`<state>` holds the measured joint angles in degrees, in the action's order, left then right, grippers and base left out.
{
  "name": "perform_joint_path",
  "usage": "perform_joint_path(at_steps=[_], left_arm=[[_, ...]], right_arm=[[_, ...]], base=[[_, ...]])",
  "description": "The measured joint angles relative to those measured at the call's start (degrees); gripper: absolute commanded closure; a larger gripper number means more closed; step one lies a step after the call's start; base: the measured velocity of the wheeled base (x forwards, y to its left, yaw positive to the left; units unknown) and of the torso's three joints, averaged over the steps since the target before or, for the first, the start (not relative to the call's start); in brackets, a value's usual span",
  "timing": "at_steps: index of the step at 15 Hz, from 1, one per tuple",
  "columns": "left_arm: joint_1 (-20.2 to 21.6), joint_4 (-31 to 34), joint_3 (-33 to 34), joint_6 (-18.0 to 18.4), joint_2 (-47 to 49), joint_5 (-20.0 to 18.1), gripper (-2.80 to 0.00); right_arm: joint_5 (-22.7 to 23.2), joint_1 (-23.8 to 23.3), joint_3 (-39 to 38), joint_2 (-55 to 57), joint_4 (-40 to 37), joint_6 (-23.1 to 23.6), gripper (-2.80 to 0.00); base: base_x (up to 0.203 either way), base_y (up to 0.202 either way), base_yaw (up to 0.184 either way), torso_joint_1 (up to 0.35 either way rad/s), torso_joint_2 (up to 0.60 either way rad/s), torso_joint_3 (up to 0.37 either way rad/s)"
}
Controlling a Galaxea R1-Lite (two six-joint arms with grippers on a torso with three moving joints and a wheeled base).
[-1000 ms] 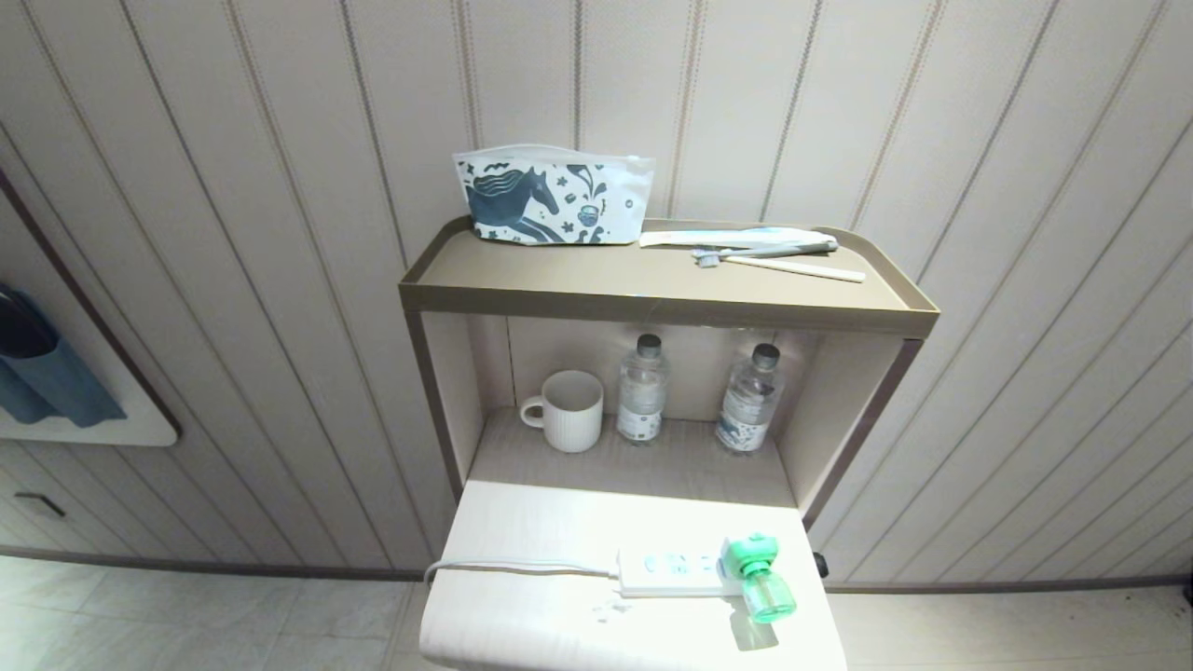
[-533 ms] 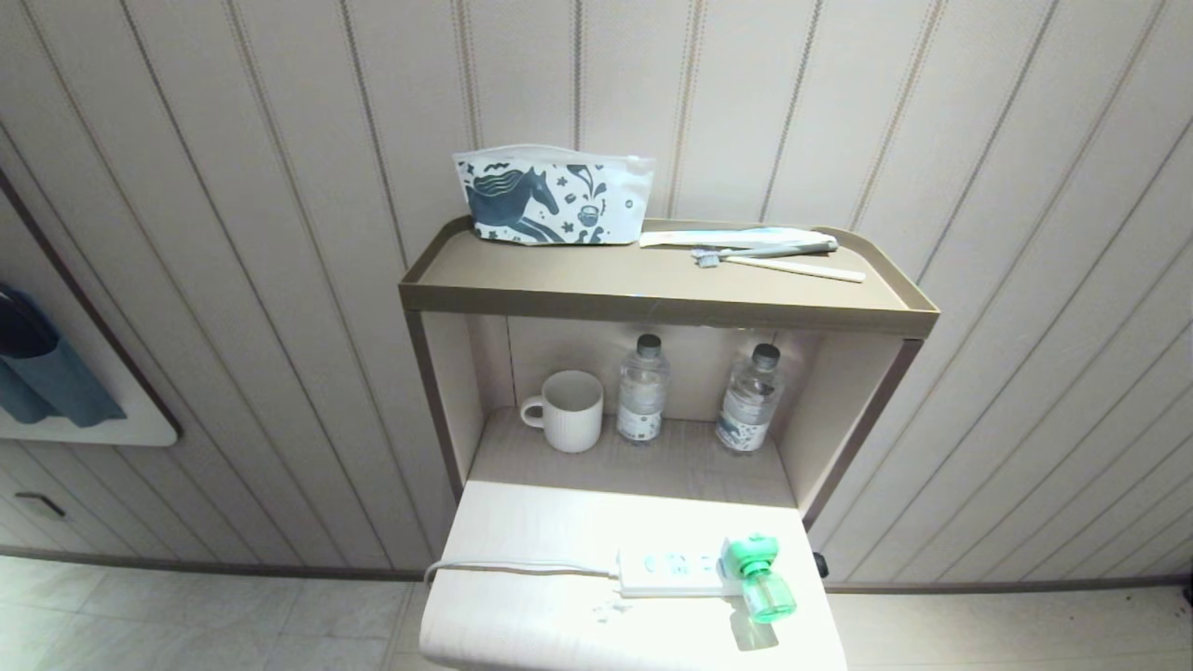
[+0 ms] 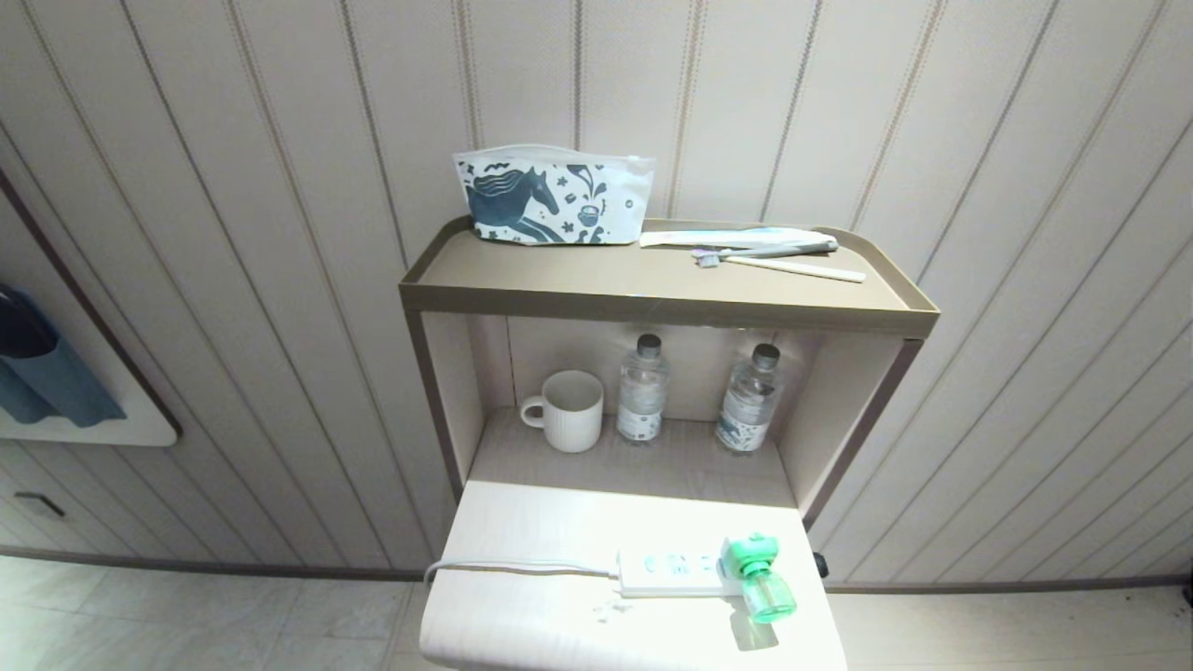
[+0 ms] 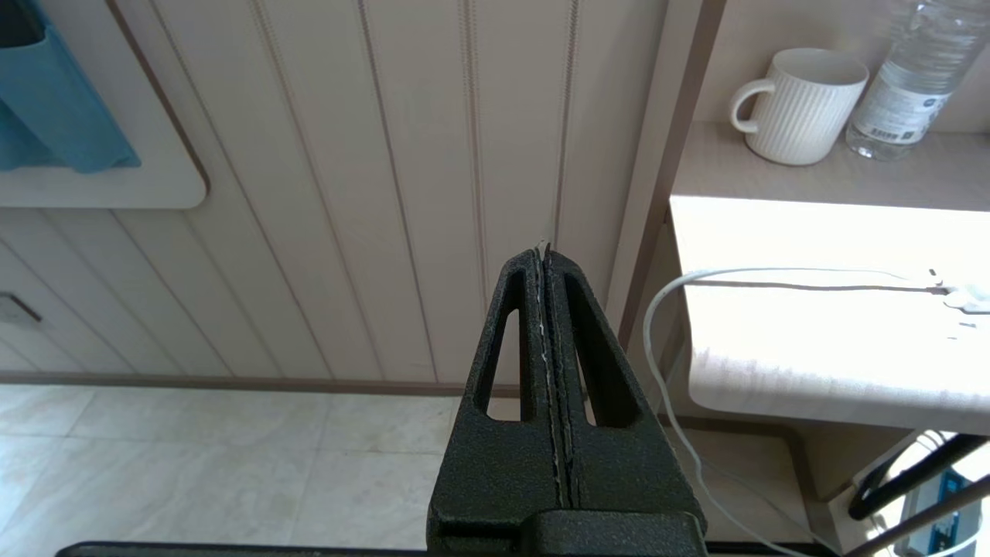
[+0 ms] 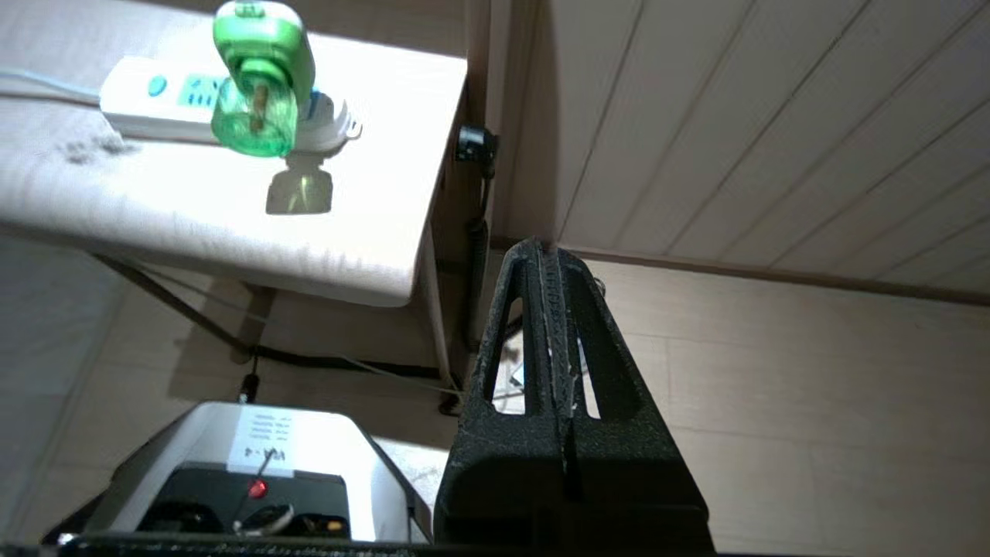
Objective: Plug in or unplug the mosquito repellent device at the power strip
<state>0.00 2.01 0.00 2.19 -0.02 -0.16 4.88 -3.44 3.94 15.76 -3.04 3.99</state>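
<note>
- The mosquito repellent device is being shown plugged into the right end of the power strip, its green bottle pointing toward the near edge of the white table.
- The power strip is being seen lying flat near the table's right side, with its cord trailing off to the left.
- The left gripper is being held low beside the table's left edge, out over the tiled floor, its fingers pressed together and nothing between them.
- The right gripper is being held below and to the right of the table, well apart from the device, its fingers likewise pressed together on nothing.
- A white mug and two water bottles are being displayed on the shelf behind the table.
- A patterned pouch and toothbrushes are being kept on the top shelf.
</note>
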Motion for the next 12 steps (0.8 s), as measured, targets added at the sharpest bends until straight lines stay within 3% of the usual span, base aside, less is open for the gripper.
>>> perform_joint_path(at_steps=[3, 12], left_arm=[[0.0, 0.0, 0.0, 0.0, 0.0, 0.0, 0.00], [0.0, 0.0, 0.0, 0.0, 0.0, 0.0, 0.00]], right_arm=[[-2.7, 0.9, -2.1, -1.2, 0.4, 2.5, 0.00], [-4.3, 3.0, -3.9, -14.7, 2.8, -2.5, 0.00]], base=[[0.000, 0.000, 0.000, 0.000, 0.00, 0.000], [0.000, 0.000, 0.000, 0.000, 0.00, 0.000]])
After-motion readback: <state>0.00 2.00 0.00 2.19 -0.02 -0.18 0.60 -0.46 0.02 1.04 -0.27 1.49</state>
